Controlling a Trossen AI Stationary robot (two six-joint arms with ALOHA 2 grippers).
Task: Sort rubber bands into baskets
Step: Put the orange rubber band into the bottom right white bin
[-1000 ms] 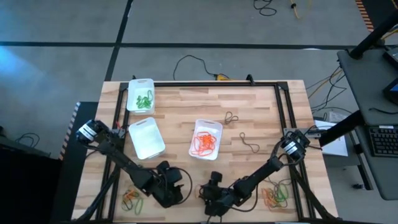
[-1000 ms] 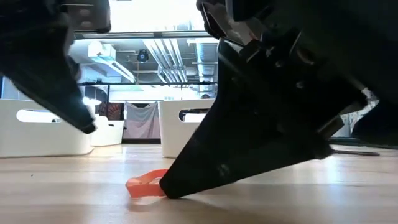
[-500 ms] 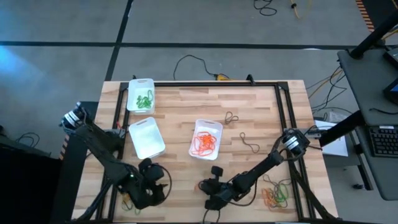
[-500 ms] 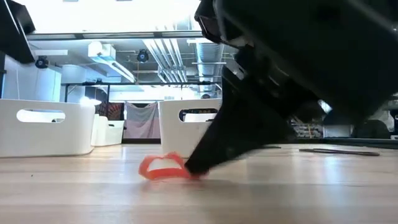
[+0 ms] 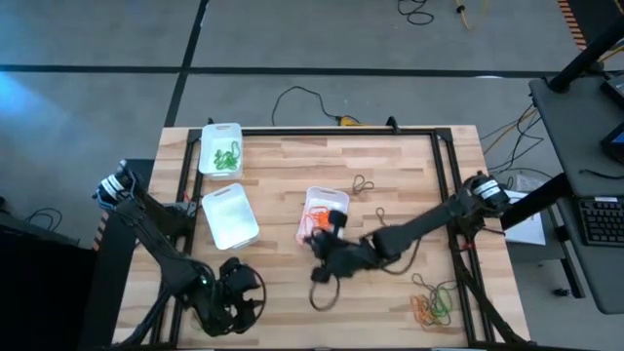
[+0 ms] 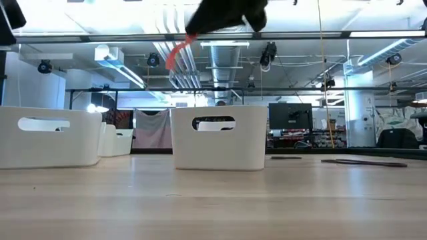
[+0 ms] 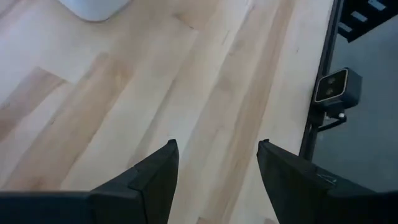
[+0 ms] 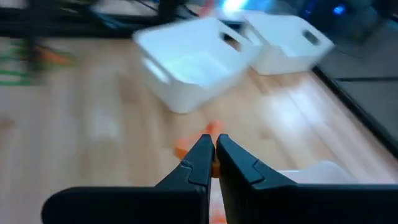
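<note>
An orange band [image 6: 175, 51] hangs pinched in the right gripper [image 8: 213, 151], whose fingers are pressed together on it, well above the table [image 5: 390, 166]. Only a small part of the loop is caught; the rest dangles free below the tips in the low view. Just ahead of that gripper sits the orange tray [image 5: 325, 216], already holding a heap of orange bands; the gripper hovers at its near edge in the high view.

The main risk is the thin grip. A jolt could shake the band loose so it falls on the wood short of the tray. If the fingers part while over the rim, the band may land half in, half out, or bounce off. It could also cling to a fingertip on release.

Farther off are the empty tray [image 5: 229, 215] and the green tray [image 5: 220, 148]; drifting toward them would mis-sort.

The left gripper [image 7: 214, 163] waits spread apart, holding nothing, well away near the table's front-left.
</note>
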